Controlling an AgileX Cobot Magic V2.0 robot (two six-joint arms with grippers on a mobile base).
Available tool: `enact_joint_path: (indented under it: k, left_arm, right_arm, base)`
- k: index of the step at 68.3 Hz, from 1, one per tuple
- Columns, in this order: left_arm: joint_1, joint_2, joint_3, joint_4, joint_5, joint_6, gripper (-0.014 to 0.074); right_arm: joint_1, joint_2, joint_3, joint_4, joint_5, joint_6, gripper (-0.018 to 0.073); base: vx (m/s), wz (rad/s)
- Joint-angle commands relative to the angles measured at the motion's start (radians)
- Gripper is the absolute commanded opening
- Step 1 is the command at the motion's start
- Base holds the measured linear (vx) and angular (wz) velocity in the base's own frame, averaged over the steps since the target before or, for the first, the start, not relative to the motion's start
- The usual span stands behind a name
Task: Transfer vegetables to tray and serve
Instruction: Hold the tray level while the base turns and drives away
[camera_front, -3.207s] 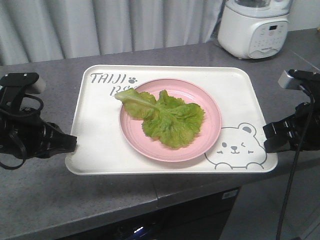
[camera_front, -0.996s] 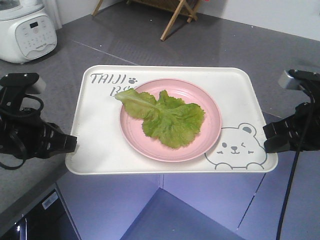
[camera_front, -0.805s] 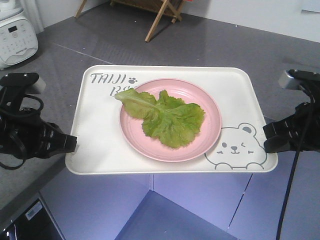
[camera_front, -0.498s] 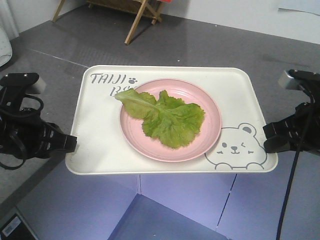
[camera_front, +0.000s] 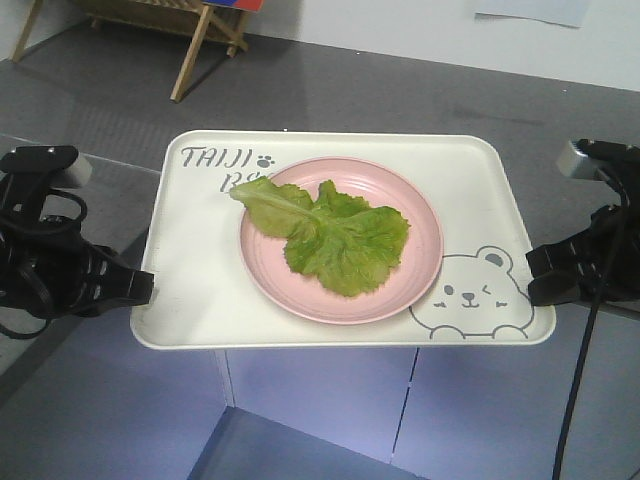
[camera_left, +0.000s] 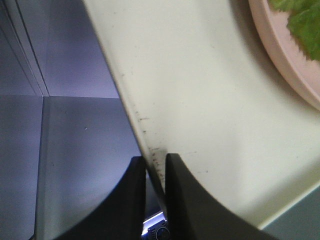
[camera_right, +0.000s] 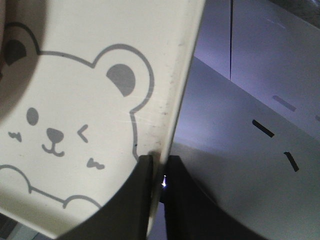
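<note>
The cream-white tray (camera_front: 200, 270) with "TAIJI BEAR" lettering and a bear drawing is held up level in the air. A round pink plate (camera_front: 420, 245) sits on it, with the green lettuce leaf (camera_front: 335, 235) lying on the plate. My left gripper (camera_front: 140, 287) is shut on the tray's left rim; the left wrist view shows its jaws (camera_left: 155, 165) clamping the tray edge (camera_left: 200, 100). My right gripper (camera_front: 535, 275) is shut on the tray's right rim; the right wrist view shows its jaws (camera_right: 159, 165) pinching the rim beside the bear drawing (camera_right: 65, 115).
Below the tray lies grey floor (camera_front: 420, 90) and pale bluish panels (camera_front: 320, 400). A wooden folding stand (camera_front: 200, 30) is at the far top left. A grey counter edge (camera_front: 100, 190) shows at the left behind my left arm.
The tray, plate and lettuce keep the same place between my grippers. The background has swept leftward: the white appliance has gone out of view, and floor and the wooden stand have come in.
</note>
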Motion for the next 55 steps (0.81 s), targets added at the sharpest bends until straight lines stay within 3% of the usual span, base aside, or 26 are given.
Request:
enact_joint_path:
  k: [1,55]
  left_arm:
    - [-0.008,-0.033,-0.03,-0.079,-0.038,0.025,-0.0006]
    - [-0.008,-0.033,-0.03,-0.079,-0.038,0.025,-0.0006]
  right_arm:
    - [0.007,-0.036,-0.029,0.104,0.017,-0.037,-0.0003]
    - [0.007,-0.036,-0.029,0.104,0.017,-0.037,-0.0003]
  base:
    - [0.07,-0.26]
    - [0.07,-0.25]
